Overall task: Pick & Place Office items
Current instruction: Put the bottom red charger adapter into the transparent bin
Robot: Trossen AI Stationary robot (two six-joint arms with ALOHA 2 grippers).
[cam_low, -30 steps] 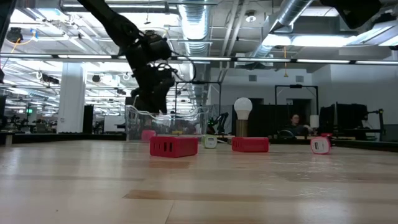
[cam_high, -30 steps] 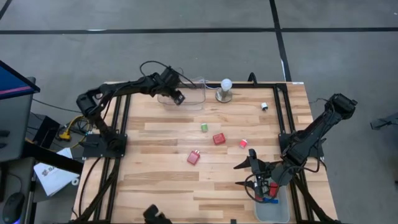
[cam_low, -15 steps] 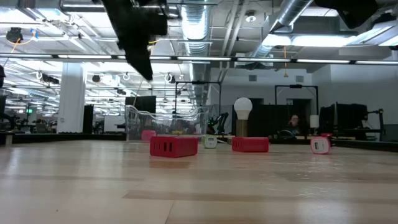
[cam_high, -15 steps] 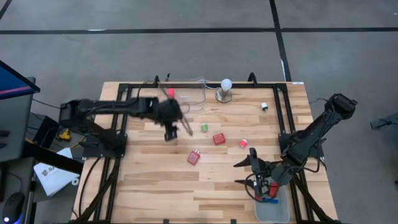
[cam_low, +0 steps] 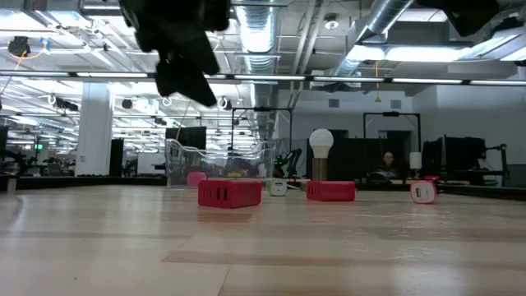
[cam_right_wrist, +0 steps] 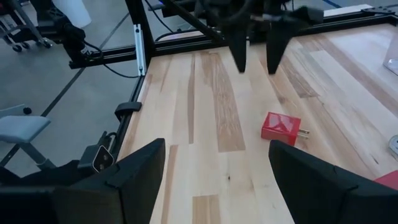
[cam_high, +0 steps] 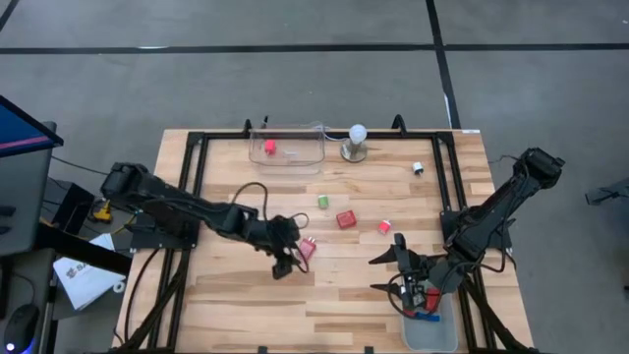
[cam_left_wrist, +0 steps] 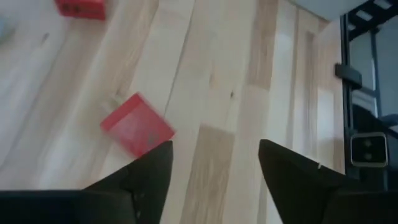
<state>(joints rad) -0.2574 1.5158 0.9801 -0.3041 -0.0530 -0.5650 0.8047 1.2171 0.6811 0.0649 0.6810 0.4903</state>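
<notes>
My left gripper [cam_high: 290,260] hangs open just left of a red block with prongs [cam_high: 307,248], above the table; its wrist view shows that block [cam_left_wrist: 137,126] ahead of the open fingers. The low view shows the gripper [cam_low: 193,74] high above this block [cam_low: 230,193]. Lying flat on the wood are another red block [cam_high: 346,219], a pink piece [cam_high: 385,227], a green piece [cam_high: 322,202] and a black-and-white piece [cam_high: 418,168]. A pink piece [cam_high: 269,147] sits in the far clear bin [cam_high: 305,157]. My right gripper [cam_high: 397,264] waits open near the table's near right corner.
A white bulb on a round metal base [cam_high: 355,144] stands beside the far bin. A second clear bin [cam_high: 432,334] at the near right corner holds red and blue pieces. Black frame rails [cam_high: 193,197] run along the table's edges. Bare wood lies near the left arm.
My left gripper has swept from over the far clear bin toward the near edge and the table's middle, ending beside the red block with prongs. The pieces on the table have stayed put.
</notes>
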